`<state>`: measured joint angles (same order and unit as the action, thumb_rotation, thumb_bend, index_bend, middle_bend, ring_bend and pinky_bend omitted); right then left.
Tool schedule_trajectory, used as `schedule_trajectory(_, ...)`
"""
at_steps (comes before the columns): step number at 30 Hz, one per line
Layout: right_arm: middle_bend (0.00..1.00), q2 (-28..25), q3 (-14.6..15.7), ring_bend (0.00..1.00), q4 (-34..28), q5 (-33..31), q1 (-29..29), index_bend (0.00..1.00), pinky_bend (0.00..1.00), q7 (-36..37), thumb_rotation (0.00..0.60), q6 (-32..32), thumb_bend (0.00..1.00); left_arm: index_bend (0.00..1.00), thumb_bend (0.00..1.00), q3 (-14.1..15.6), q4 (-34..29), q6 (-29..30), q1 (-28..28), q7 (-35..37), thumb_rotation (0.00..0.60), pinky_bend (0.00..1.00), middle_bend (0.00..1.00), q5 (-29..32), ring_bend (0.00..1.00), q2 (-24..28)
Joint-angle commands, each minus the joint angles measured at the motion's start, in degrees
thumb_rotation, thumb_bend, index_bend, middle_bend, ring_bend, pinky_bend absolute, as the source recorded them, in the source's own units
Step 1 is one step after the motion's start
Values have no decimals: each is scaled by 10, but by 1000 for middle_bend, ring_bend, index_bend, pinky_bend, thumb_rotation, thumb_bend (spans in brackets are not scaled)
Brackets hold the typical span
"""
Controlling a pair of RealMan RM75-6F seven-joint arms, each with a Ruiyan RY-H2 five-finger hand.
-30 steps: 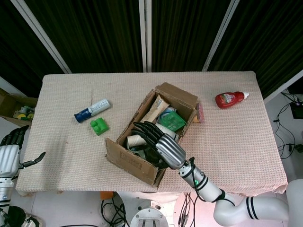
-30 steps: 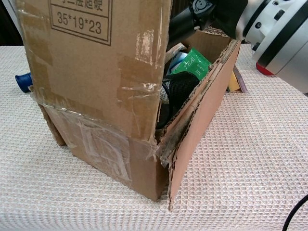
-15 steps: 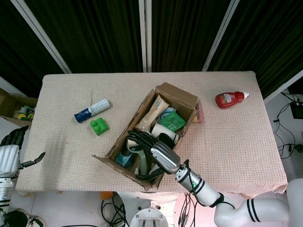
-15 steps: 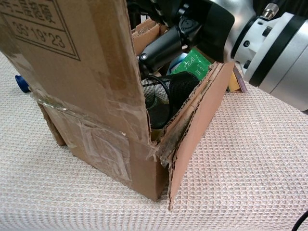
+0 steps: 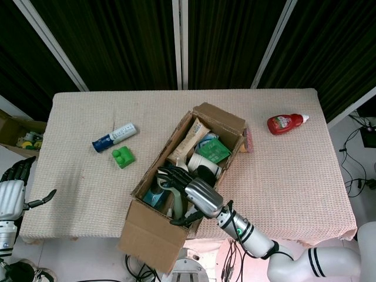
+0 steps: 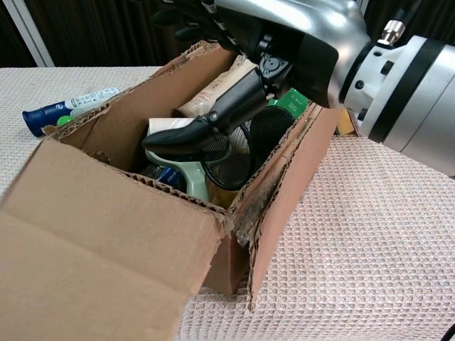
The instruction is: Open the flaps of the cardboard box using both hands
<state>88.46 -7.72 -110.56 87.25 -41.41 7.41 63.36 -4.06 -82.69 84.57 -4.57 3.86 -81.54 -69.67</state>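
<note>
Our right hand (image 5: 191, 194) hovers with fingers spread, holding nothing, over the cardboard box (image 5: 176, 176) mid-desk (image 5: 305, 164), whose near flap (image 5: 150, 238) hangs folded outward; our left hand (image 5: 12, 191) waits, fingers apart.

Silver right hand (image 5: 197, 194), black fingers (image 5: 170, 174)

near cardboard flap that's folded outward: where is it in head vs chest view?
Head view: the brown cardboard flap hangs past the table's near edge, bottom centre-left.
Chest view: it fills the lower left, sloping toward the camera.
Shared landmark: the right hand over the open cardboard box.
</note>
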Motion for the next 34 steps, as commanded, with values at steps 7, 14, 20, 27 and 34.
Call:
schedule_trajectory(7, 0, -124, 19, 0, 12, 59, 49, 0, 0, -136, 600, 59, 53, 63, 170, -3, 1, 10, 5, 11, 302, 185, 101, -2, 85, 5)
schedule_trajectory(14, 0, -243, 79, 0, 34, 61, 182, 0, 0, -325, 600, 182, 125, 63, 170, -1, -7, 25, 10, 1, 297, 185, 101, -13, 85, 7)
schedule_trajectory(20, 0, -304, 109, 0, 80, -18, 288, 0, 0, -276, 600, 259, 160, 63, 163, 1, -18, 33, 11, -15, 279, 184, 101, -21, 85, 6)
schedule_trajectory(27, 0, -271, 121, 0, 244, -70, 378, 0, 0, -127, 600, 291, 176, 63, 148, 6, -40, 36, 14, -45, 172, 184, 99, -25, 85, 7)
schedule_trajectory(34, 0, -213, 114, 0, 351, -66, 412, 0, 0, -48, 600, 296, 176, 63, 152, 10, -50, 28, 16, -62, 153, 184, 76, -19, 80, 10)
